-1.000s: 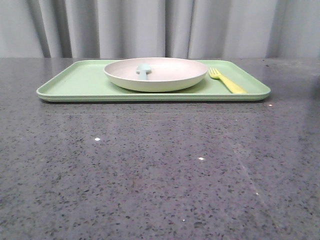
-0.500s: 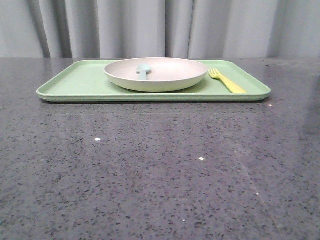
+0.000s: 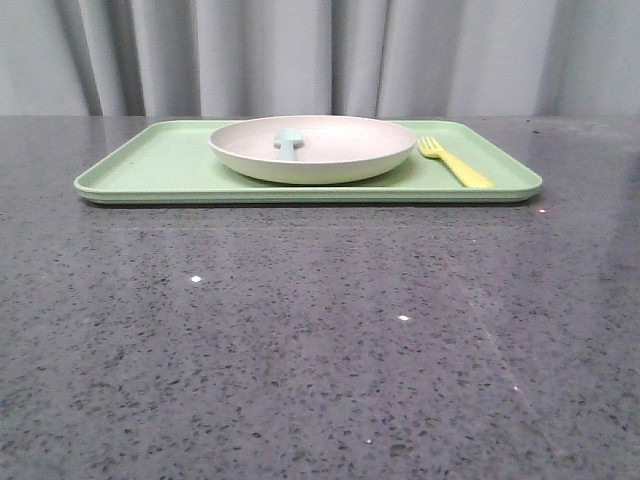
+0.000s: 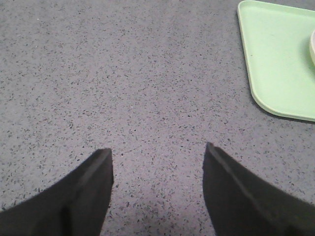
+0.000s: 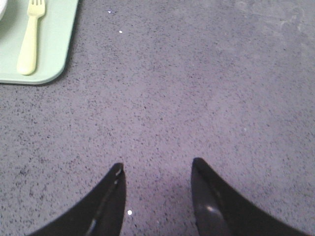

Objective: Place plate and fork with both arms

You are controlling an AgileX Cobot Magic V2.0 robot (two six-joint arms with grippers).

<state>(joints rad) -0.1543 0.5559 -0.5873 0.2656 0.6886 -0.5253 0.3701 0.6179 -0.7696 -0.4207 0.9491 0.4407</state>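
From the front, neither arm is in sight, just the speckled grey table (image 3: 320,340) with a light-green tray (image 3: 150,165) lying along its far edge, in front of a grey curtain (image 3: 300,55). The wrist views fill that gap. The left end effector (image 4: 157,184) hangs over bare table with its two dark fingers (image 4: 83,196) spread wide apart, nothing between them, nothing touched. Off to one side of it sits a rounded corner of the tray, with a sliver of the plate's rim just creeping in at the picture's border. The right end effector (image 5: 156,196) is the same story: jaws wide open, empty, over open table, well apart from the tray's other end.

Now the contents. The cream-white plate (image 3: 340,160) sits on the tray, about midway along it, and only the front view shows what it holds: a pale blue spoon (image 3: 288,142) lying inside it. The yellow fork (image 3: 455,163) lies flat on the tray just beside the plate, near the tray's right end, tines pointing to the far edge of the table. The right wrist view gives the fuller look at it, whole handle and tines lying along the tray's short edge near a corner, with a hint of plate rim next to it.
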